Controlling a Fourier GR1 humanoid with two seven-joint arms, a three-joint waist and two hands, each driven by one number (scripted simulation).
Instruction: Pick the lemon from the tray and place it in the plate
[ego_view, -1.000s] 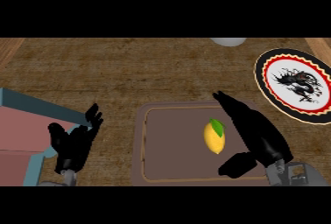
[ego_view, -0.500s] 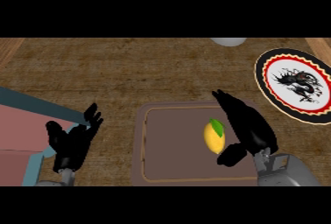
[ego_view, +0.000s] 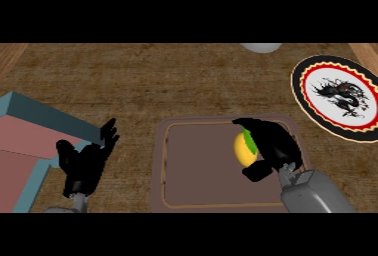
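Note:
A yellow lemon (ego_view: 242, 149) with a green patch lies on the right half of the brown tray (ego_view: 164, 165). My right hand (ego_view: 277, 142) lies over the lemon's right side. Its fingers stretch past the lemon's far end and its thumb points out just below the near end, so the lemon sits between them, partly hidden. The fingers look curved. The round plate (ego_view: 304, 75), white with a black and red rim and a dark dragon figure, lies at the far right, apart from the tray. My left hand (ego_view: 85, 162) rests open, fingers up, left of the tray.
A teal box with a pink top (ego_view: 29, 145) fills the left edge, right beside my left hand. A pale rounded object (ego_view: 260, 47) shows at the counter's far edge. The wooden counter top (ego_view: 148, 85) stretches between tray and far edge.
My right hand has slid left and a little farther away, from beside the lemon to over its right side, thumb now below it. The lemon and my left hand have stayed put.

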